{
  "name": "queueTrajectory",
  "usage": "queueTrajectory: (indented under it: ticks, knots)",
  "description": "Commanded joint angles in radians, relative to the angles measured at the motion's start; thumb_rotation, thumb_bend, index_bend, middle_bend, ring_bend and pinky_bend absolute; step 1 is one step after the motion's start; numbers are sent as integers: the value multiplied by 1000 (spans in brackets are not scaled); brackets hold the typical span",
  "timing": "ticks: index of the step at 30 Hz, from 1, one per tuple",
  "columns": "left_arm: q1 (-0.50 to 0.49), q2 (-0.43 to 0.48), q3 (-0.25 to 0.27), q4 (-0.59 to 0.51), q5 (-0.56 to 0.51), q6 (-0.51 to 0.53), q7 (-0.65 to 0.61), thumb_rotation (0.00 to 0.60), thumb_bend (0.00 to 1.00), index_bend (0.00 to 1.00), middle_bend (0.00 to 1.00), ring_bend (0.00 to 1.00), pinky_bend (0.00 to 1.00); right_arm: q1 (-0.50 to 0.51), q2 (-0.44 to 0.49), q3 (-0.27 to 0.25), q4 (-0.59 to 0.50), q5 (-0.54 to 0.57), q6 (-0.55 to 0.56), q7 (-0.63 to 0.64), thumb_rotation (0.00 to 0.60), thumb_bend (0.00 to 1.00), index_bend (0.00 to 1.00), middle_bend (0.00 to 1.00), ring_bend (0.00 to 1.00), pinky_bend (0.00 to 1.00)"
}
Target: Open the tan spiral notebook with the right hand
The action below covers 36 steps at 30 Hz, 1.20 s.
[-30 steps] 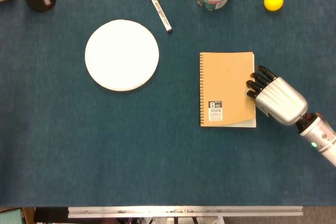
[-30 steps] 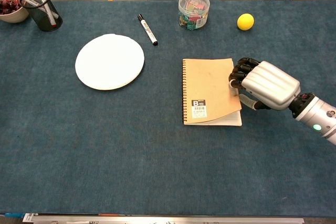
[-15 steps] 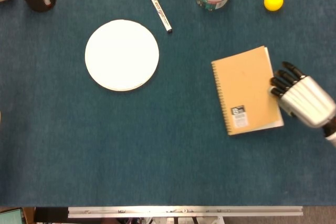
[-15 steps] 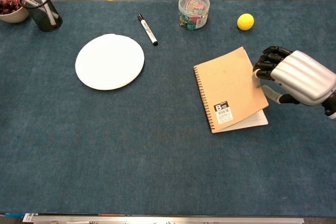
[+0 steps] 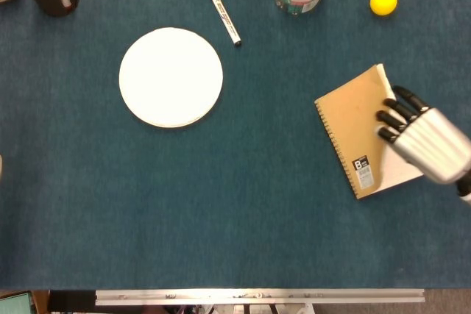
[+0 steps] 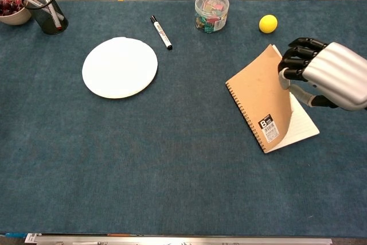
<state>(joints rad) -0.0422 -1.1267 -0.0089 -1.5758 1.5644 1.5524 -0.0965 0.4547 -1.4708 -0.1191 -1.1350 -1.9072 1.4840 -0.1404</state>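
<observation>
Tan spiral-bound notebook [image 6: 258, 99] is lying skewed on the blue felt table [image 6: 143, 164], right of the round white plate [image 6: 119, 67], spiral edge toward the plate. Its cover is part-lifted along the free edge, white pages exposed beneath. Cover edge is pinched by the silver right hand [image 6: 324, 73], dark fingers [image 6: 295, 61] curled over the top, thumb underneath. Opening step is judged underway, not finished. Next, cover needs to be swung over the spiral toward the plate without the notebook being dragged. Beyond the plate: black-capped white marker [image 6: 161, 32], clear clip jar [image 6: 211, 11], yellow ball [image 6: 268, 23]. Left hand not seen.
</observation>
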Motion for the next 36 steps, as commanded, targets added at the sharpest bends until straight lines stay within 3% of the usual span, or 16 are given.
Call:
queueTrajectory:
  ticks: [1,20,25,29,36]
  knots:
    - [5,3,0,2,-5,5,-5,600,398,202,126,142,201,40,-29,8,-11,-31,-34,-8,600,454,795,462,293,208]
    - [24,12,4,10,-3,25,-23,600,398,202,126,142,201,222,-166,28,-33,-108,-205,-25,600,453,775,462,293,207]
    - [23,13,4,4,2,23,-17,600,398,202,126,142,201,241,-199,34,-20,-87,-242,-21,600,454,634,432,286,211]
    - [25,16,4,-1,2,25,-16,600,398,202,126,142,201,257,-214,34,-15,-79,-272,-36,600,451,500,363,224,214]
    - [27,21,5,-8,3,24,-13,600,398,202,126,142,201,276,-232,41,-29,-54,-305,-49,600,219,332,255,128,147]
